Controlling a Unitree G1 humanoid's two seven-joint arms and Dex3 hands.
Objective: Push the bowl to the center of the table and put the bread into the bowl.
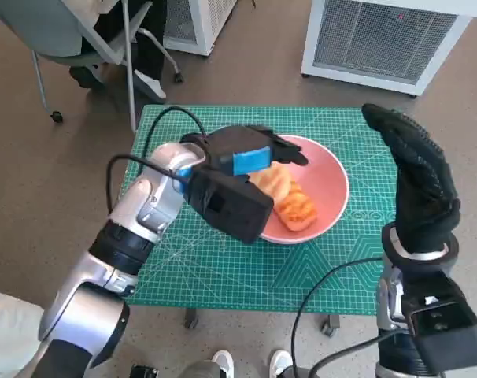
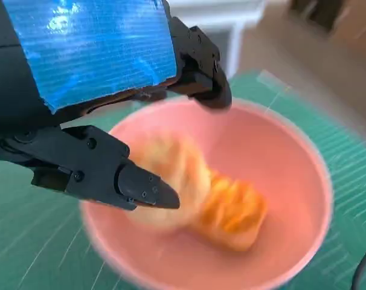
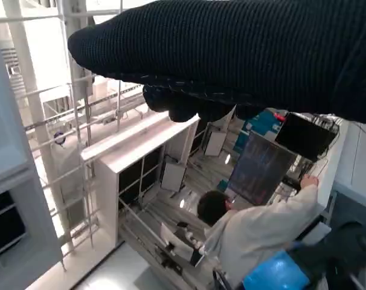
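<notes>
The bread (image 1: 288,198) is lying inside the pink bowl (image 1: 333,175), on the side of the bowl nearer the worktop's left edge, and the bowl itself is sitting a little toward the worktop's right edge, roughly midway between its far and near edges. In the head view the two pieces of bread are seen lying on a diagonal, from the far-left part of the bowl down toward its near rim, with a paler piece partly under the hand and a darker orange piece beside it.

The left hand (image 1: 237,161) is being held directly over the bowl, closest of the two hands by far. In the left wrist view its fingers (image 2: 138,187) are seen spread apart, one tip hanging just above the pale piece of bread (image 2: 174,175) and another (image 2: 210,90) reaching over the bowl's far rim (image 2: 273,115); nothing is being gripped between them, though whether the lower tip is touching the bread cannot be told through the blur.

The right hand (image 1: 415,181) is being held upright above the worktop's right edge, well apart from the bowl, its fingers extended and holding nothing. The bread is judged already placed, so a left-hand withdrawal upward would be the move that matters.
</notes>
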